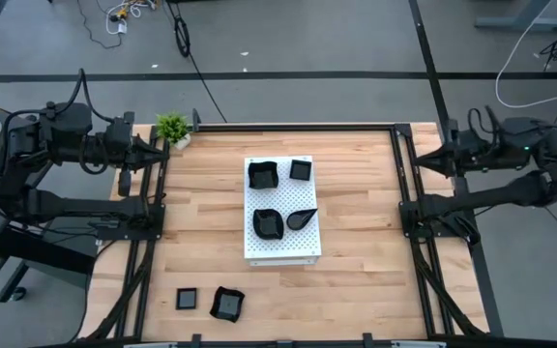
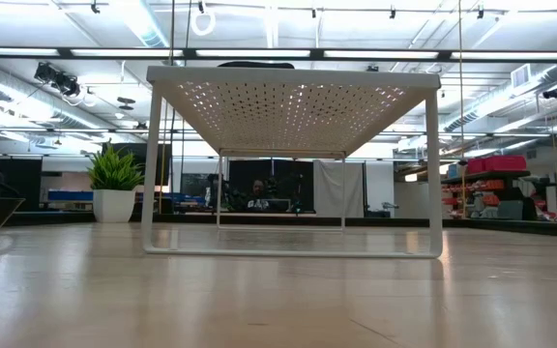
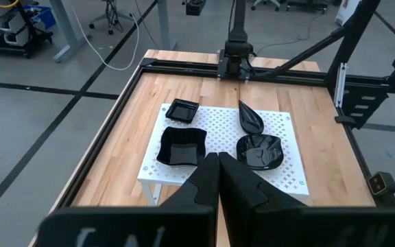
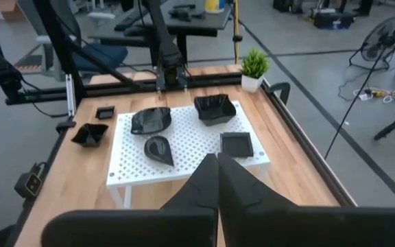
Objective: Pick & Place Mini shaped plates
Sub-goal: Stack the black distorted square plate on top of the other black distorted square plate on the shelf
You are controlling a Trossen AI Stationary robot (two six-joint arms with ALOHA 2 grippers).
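Several glossy black mini plates lie on the raised white perforated board (image 1: pixel 280 246): a wavy-edged one (image 1: pixel 262 174), a small square one (image 1: pixel 301 170), another wavy one (image 1: pixel 267 222) and a teardrop one (image 1: pixel 301 219). Two more rest on the wood near the table's near left corner, a small square (image 1: pixel 188 299) and a wavy one (image 1: pixel 226 304). My left gripper (image 1: pixel 162 150) hangs shut above the table's left edge, far from every plate. My right gripper (image 1: pixel 424 159) hangs shut above the right edge. Nothing shows between either pair of fingers (image 3: pixel 218 165) (image 4: pixel 217 165).
A small green potted plant (image 1: pixel 173 128) stands at the far left corner. Black frame rails run along the table's left, right and far edges. The board stands on thin white legs (image 2: pixel 148 174). Bare wood lies around it.
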